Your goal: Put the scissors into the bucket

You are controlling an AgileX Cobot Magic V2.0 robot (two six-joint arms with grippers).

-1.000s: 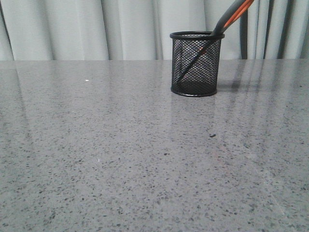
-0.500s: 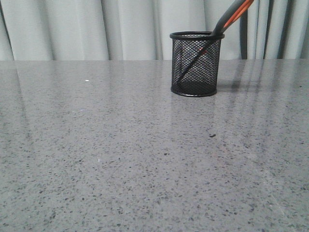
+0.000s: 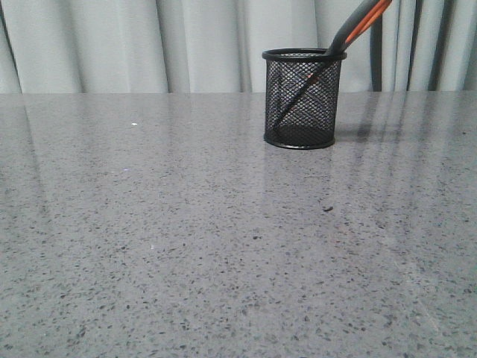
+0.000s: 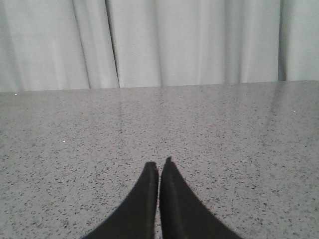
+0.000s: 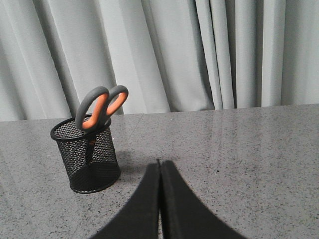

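Already, from the front, the scissors (image 3: 356,24) stand inside the bucket (image 3: 303,98), blades down through the mesh and handles poking out above the rim, their long axis leaning up and toward the right. The bucket sits upright on the grey speckled surface (image 3: 186,239), toward the far edge and right of centre, with the pale curtain (image 3: 149,45) behind it. Neither arm shows in this view.

From the left wrist, the left gripper (image 4: 159,169) is clenched with its two dark fingers pressed together and nothing between them. Only bare surface and curtain lie ahead of it; neither the bucket nor the scissors is in sight.

From the right wrist, the right gripper (image 5: 160,167) is likewise closed and empty. The bucket (image 5: 87,159) stands near it, off to one side and apart from the fingers, with the orange-lined handles of the scissors (image 5: 101,107) rising over the rim. So the right arm is the nearer one, and I'd judge the job done, with nothing left to pick up.
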